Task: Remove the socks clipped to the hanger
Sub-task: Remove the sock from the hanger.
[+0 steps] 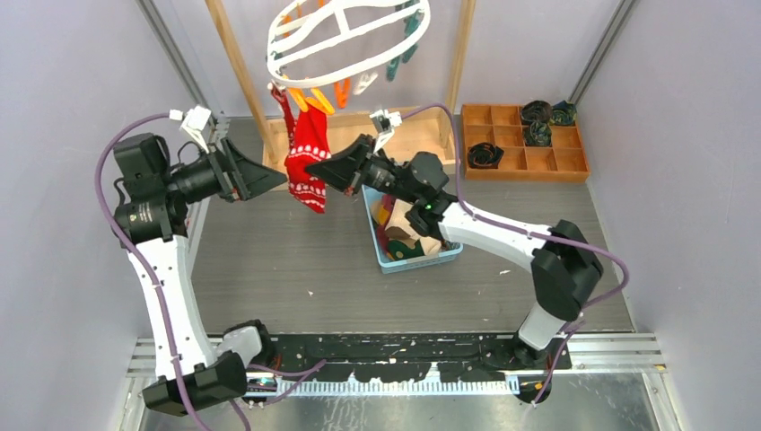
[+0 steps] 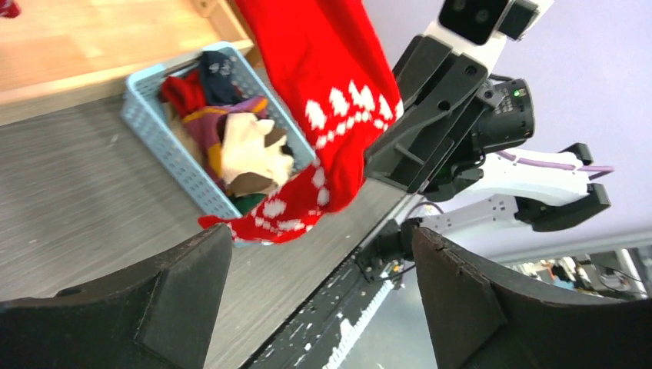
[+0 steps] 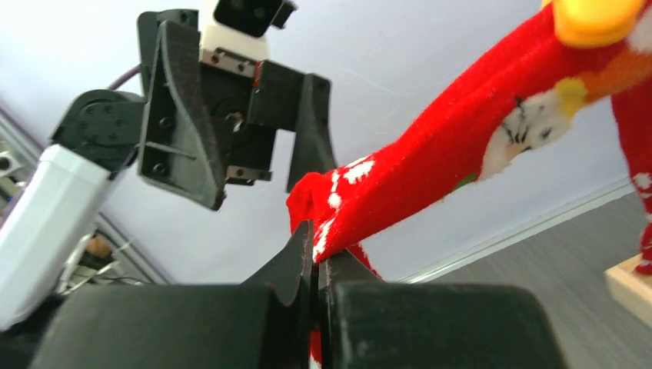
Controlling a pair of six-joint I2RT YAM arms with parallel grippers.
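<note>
Right claw (image 3: 315,234) pinching sock (image 3: 430,161), left claw (image 1: 280,182) agape

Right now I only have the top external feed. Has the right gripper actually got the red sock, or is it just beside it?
Observer: It has it. In the right wrist view the right gripper is shut on the red sock, with fabric pinched between its fingers.
Operator: Is the sock clipped at the top?
Observer: Yes. The same view shows a yellow-orange clip holding its upper end.
Operator: And the left gripper?
Observer: The left wrist view shows the left gripper open with its fingers wide apart, closed on nothing. The sock hangs just ahead of it.
</note>
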